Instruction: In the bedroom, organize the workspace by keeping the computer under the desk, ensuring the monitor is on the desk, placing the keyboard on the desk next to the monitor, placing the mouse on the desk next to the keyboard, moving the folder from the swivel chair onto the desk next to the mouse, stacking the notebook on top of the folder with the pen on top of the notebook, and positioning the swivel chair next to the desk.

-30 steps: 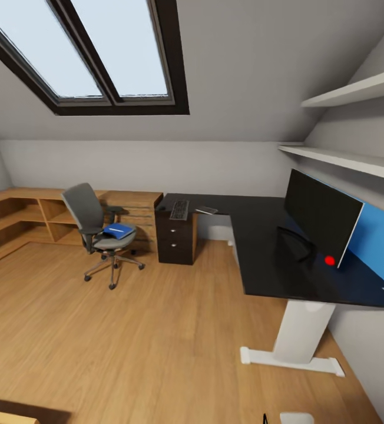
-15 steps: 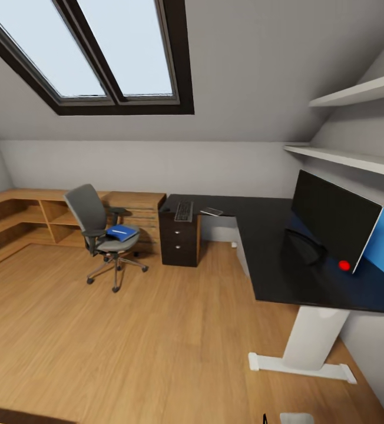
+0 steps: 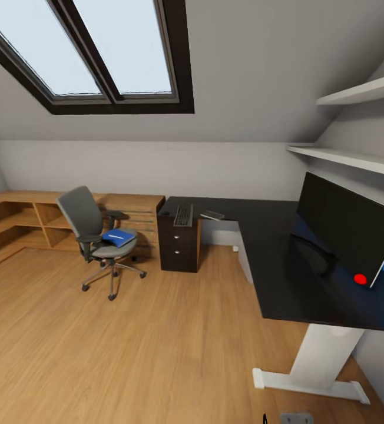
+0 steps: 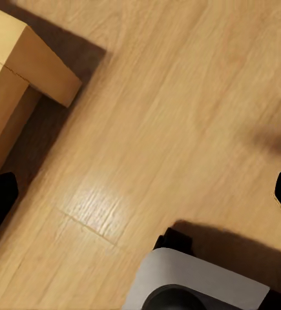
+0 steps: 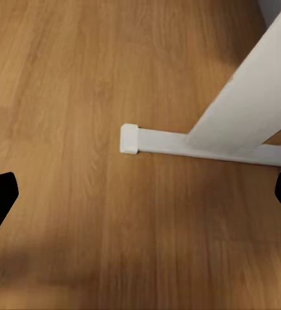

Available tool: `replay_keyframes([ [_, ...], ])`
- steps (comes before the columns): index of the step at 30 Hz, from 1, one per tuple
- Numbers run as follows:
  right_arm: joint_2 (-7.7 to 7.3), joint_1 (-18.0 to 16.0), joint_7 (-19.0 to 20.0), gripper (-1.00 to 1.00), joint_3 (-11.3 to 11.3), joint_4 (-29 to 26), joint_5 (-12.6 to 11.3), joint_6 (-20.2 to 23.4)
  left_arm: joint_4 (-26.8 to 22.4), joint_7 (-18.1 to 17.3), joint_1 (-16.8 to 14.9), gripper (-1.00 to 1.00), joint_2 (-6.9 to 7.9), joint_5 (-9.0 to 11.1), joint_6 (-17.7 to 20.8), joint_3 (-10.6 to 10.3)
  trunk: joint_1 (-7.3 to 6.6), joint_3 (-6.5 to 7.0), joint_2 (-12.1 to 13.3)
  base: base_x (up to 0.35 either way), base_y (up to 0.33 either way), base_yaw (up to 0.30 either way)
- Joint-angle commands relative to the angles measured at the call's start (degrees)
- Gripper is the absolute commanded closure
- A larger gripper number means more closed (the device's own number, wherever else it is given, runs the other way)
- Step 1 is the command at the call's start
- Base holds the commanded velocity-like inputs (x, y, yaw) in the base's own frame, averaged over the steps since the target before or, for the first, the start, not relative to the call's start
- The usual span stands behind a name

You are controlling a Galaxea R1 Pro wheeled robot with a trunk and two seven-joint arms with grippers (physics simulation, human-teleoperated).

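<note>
The black L-shaped desk [image 3: 274, 259] runs along the right wall, with the monitor [image 3: 345, 227] standing on it. At its far end lie the keyboard [image 3: 183, 215] and a thin flat notebook [image 3: 212, 215]. The swivel chair [image 3: 95, 235] stands on the floor left of the desk. The blue folder [image 3: 118, 238] rests on its seat, with a thin white pen [image 3: 116, 237] on top. The computer is out of view, and the mouse is too small to make out. My left gripper [image 4: 140, 200] and right gripper [image 5: 140, 194] both hang open over bare floor.
Black drawers [image 3: 180, 241] sit under the desk's far end, and the white desk leg [image 3: 327, 359] stands close at the right, its foot [image 5: 205, 145] near my right gripper. Low wooden shelving [image 3: 15, 221] lines the left wall. A wooden furniture corner [image 4: 24, 71] is near my left gripper.
The whole head view has shifted, so the camera moved closer to the desk. The chair, folder, keyboard and monitor keep their places in the room.
</note>
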Motion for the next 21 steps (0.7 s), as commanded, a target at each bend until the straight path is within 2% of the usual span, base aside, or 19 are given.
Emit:
replay_keyframes([
  [1, 0.02, -0.1, -0.6, -1.00, 0.5, 0.1, 0.3, 0.0, 0.0, 0.3, 0.0, -1.00, 0.04, 0.3, -0.1, -0.5, 0.03, -0.07, 0.0, 0.270, 0.000, 0.000],
  [13, 0.02, -0.1, -0.6, -1.00, 0.4, 0.1, 0.3, 0.0, 0.0, 0.3, 0.0, -1.00, 0.04, 0.3, -0.1, -0.5, 0.03, -0.07, 0.0, 0.294, 0.000, 0.000],
  [21, 0.08, -0.1, -0.6, -1.00, 0.5, 0.1, 0.3, 0.0, 0.0, 0.3, 0.0, -1.00, 0.04, 0.3, -0.2, -0.6, 0.03, -0.07, 0.0, 0.216, 0.000, 0.000],
])
